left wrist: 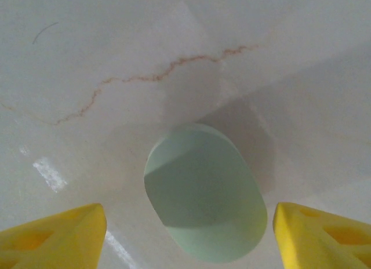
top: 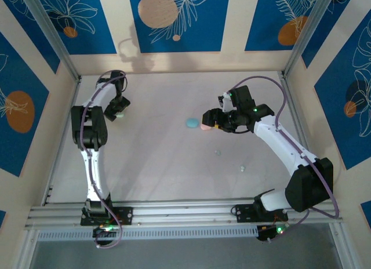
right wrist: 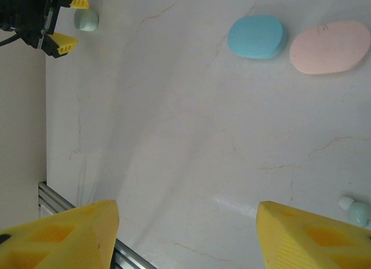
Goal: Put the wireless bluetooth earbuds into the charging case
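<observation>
Left wrist view has the wide-open left gripper (left wrist: 189,220) straddling the mint case (left wrist: 200,188), whose long axis runs ahead between its fingers, while a mint earbud (right wrist: 357,211) lies on the table (right wrist: 174,135) near the open right gripper (right wrist: 188,220), the nearer arm.

White-black arms (top: 284,141), purple cables (top: 255,77), yellow fingers (left wrist: 58,234).

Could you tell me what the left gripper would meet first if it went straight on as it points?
Most likely the mint oval case, lying on the table ahead of the left gripper, between its open fingers; the depth is unclear.
</observation>
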